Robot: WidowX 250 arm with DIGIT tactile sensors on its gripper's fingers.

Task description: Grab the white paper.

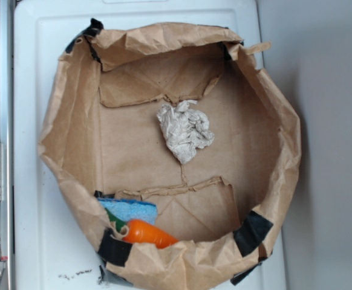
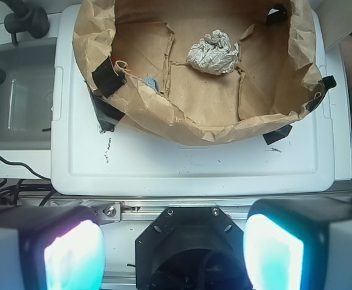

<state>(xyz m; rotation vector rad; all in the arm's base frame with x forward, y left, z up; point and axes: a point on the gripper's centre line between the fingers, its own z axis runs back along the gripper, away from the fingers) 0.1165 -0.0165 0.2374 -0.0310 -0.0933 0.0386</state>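
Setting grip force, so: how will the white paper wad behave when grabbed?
The paper wad looks loosely crumpled with deep creases, so it will probably squash and weigh little. Its lumpy shape suggests it won't roll. The gripper stands open, outside the bag.

Both views are bright and evenly lit, with soft shadows inside the paper bag. In the wrist view, the close fingers are blurred and glow cyan-pink.

White table; grey sink beside
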